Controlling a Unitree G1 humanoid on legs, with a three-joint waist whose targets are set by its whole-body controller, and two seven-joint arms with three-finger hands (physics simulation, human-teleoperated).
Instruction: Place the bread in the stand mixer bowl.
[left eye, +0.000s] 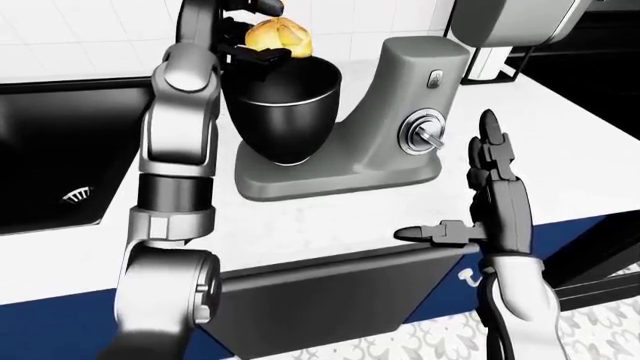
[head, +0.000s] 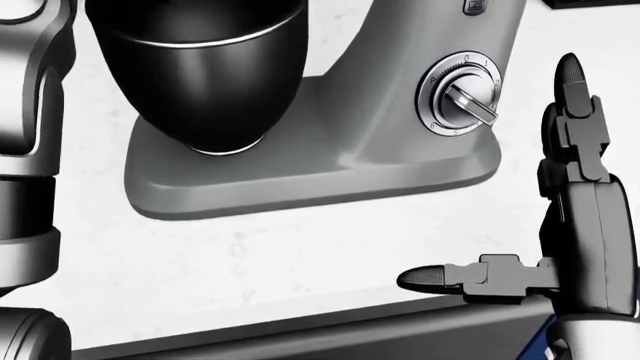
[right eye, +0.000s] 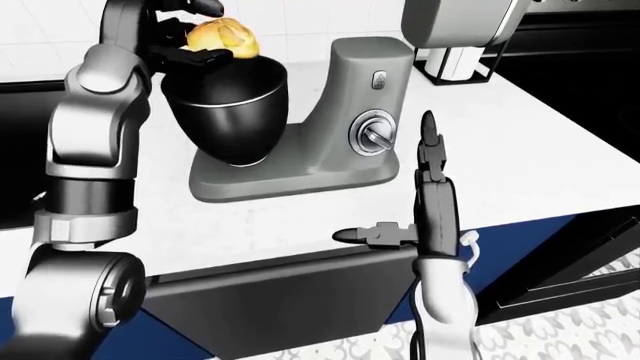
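Now the bread (left eye: 277, 35) sits pinched in the left hand (left eye: 252, 30), directly above the stand mixer bowl (left eye: 285, 112). Right of the mixer's speed dial (head: 461, 95), the right hand (left eye: 480, 196) hangs spread and empty; a sink (left eye: 60, 165) lies left.

No text can be read; the tiny marks around the stand mixer (head: 400, 142) dial (head: 461, 94) are too blurred
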